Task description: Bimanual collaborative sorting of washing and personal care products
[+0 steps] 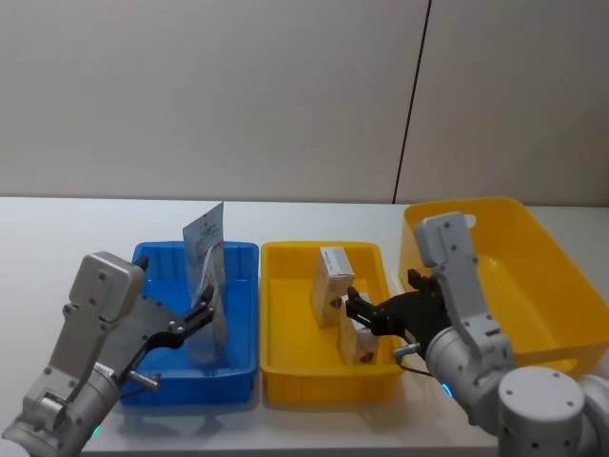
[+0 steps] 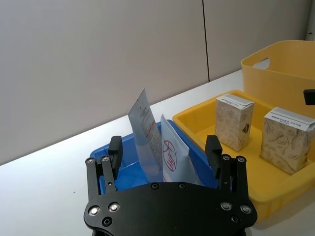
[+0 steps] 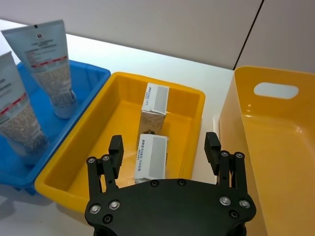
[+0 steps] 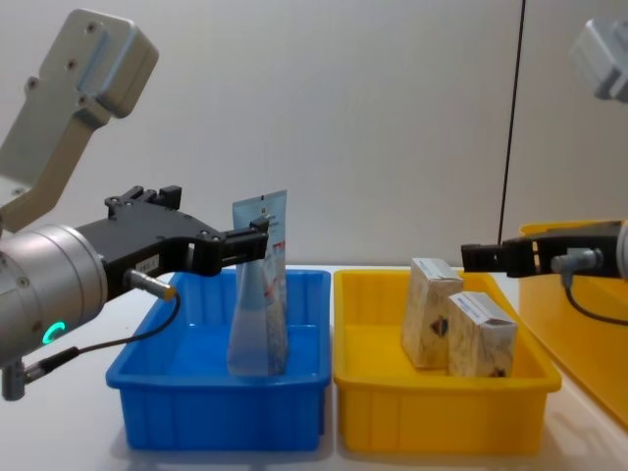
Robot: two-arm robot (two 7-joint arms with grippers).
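While both arms reach forward over the bins, my left gripper (image 2: 164,143) stands spread wide. Its fingers (image 2: 114,153) sit one to each side of the two light-blue tubes and pinch neither of them. The rear tube (image 2: 145,129) and the front tube (image 2: 173,155) stand on end in the blue bin (image 4: 216,407), crimped ends up, one close in front of the other and leaning slightly. From the chest view, one left fingertip is level with the upper part of the tubes and right beside them. I cannot tell whether it touches.

My right gripper (image 3: 163,141) is likewise spread wide and holds nothing. It hangs above the yellow tray (image 3: 64,172), just above the nearer carton (image 3: 151,156). The chest view shows a gap between its fingers and the carton tops, so there is no contact. The farther carton (image 3: 155,104) stands upright just behind the nearer one, and both are inside the tray.

The yellow tray sits just beside the blue bin on the white table (image 1: 57,228). A large yellow bin (image 3: 275,147) stands on the tray's other side, to my right.
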